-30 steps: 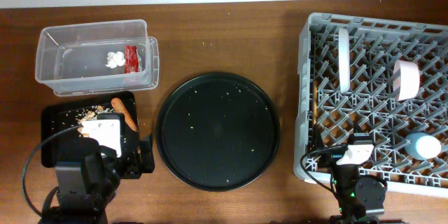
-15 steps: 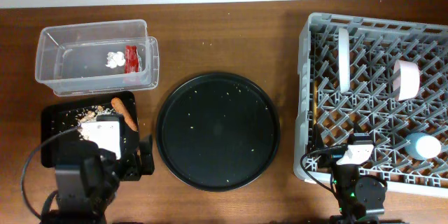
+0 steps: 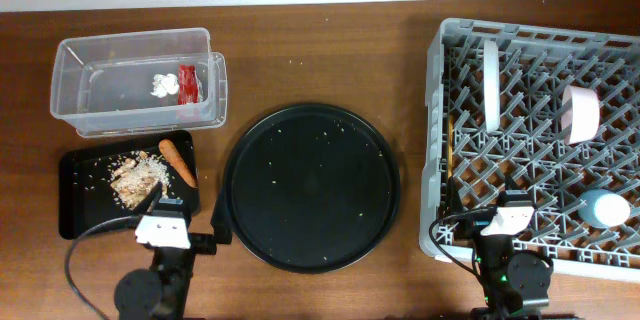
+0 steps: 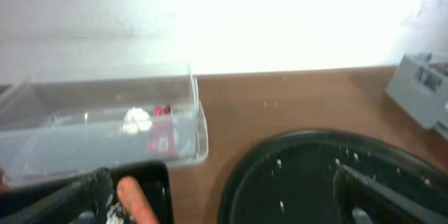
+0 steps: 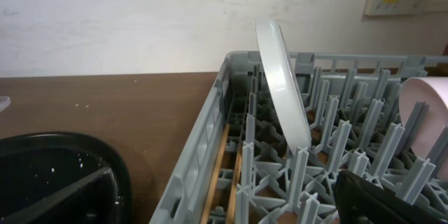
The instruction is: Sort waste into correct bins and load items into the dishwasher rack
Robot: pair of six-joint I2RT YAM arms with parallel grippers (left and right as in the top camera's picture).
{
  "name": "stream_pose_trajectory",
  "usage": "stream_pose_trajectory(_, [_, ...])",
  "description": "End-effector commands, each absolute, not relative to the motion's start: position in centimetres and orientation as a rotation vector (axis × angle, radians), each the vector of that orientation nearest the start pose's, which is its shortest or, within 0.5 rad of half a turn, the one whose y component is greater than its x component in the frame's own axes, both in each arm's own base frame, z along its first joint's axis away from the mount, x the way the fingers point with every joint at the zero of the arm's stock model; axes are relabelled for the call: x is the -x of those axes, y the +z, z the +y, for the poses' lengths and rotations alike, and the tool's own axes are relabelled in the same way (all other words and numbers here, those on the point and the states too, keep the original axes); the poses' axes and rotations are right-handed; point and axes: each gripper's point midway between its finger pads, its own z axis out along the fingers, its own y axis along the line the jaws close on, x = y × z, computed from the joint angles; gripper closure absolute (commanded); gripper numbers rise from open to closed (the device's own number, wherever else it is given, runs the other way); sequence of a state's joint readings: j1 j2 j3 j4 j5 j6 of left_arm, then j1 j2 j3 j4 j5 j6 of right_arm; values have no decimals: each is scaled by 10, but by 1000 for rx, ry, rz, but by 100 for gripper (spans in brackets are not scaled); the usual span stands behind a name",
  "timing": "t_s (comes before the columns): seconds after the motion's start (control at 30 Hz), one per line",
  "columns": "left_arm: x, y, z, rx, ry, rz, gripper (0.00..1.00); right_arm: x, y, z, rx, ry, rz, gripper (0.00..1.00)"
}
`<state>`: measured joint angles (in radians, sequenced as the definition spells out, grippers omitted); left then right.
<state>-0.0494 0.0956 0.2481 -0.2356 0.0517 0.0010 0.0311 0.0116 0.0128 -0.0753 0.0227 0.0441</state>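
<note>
The clear tub (image 3: 70,70) holds the red wrapper (image 3: 187,82) and the white tissue (image 3: 163,84); it also shows in the left wrist view (image 4: 70,147). The shallow black tray (image 3: 80,200) holds food scraps (image 3: 135,175) and the carrot (image 3: 178,162). The grey rack (image 3: 436,110) holds the upright plate (image 3: 490,85), the bowl (image 3: 580,113), the blue cup (image 3: 605,207) and the wooden stick (image 3: 455,150). My left gripper (image 3: 188,220) is open and empty at the tray's front right corner, with the carrot (image 4: 136,199) just ahead of it. My right gripper (image 3: 487,207) is open and empty over the rack's front left part.
The big round black tray (image 3: 310,188), with only crumbs on it, lies between the bins and the rack. In the right wrist view the plate (image 5: 283,84) stands among the pegs and the stick (image 5: 222,159) lies along the rack's left wall (image 5: 199,147).
My left arm has drawn back from over the black tray toward the table's front edge, uncovering more of the scraps. The right arm has not moved.
</note>
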Motion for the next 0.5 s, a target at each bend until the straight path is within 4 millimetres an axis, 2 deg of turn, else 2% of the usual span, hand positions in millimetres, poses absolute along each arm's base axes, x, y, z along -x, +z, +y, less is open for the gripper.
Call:
stream_pose_trajectory(0.0, [-240, 211, -31, -201, -44, 1508, 1, -246, 156, 0, -37, 19, 1648, 2])
stream_pose_trajectory(0.07, [-241, 212, -33, -235, -18, 1432, 1, -246, 156, 0, -37, 19, 1648, 2])
stream_pose_trajectory(0.13, [-242, 205, -36, -291, 16, 1421, 1, -246, 156, 0, -37, 19, 1648, 2])
stream_pose_trajectory(0.17, [-243, 196, -34, -287, 28, 1461, 1, -246, 156, 0, -37, 19, 1648, 2])
stream_pose_trajectory(0.23, [-245, 165, -26, -262, 45, 1595, 1, -246, 156, 0, -37, 19, 1648, 2])
stream_pose_trajectory(0.27, [-245, 158, -25, -261, 48, 1623, 1, -246, 156, 0, -37, 19, 1648, 2])
stream_pose_trajectory(0.37, [-245, 156, -16, -219, 94, 1636, 1, -246, 156, 0, -37, 19, 1648, 1])
stream_pose_trajectory(0.47, [-245, 157, -16, -220, 93, 1635, 1, -246, 156, 0, -37, 19, 1648, 2])
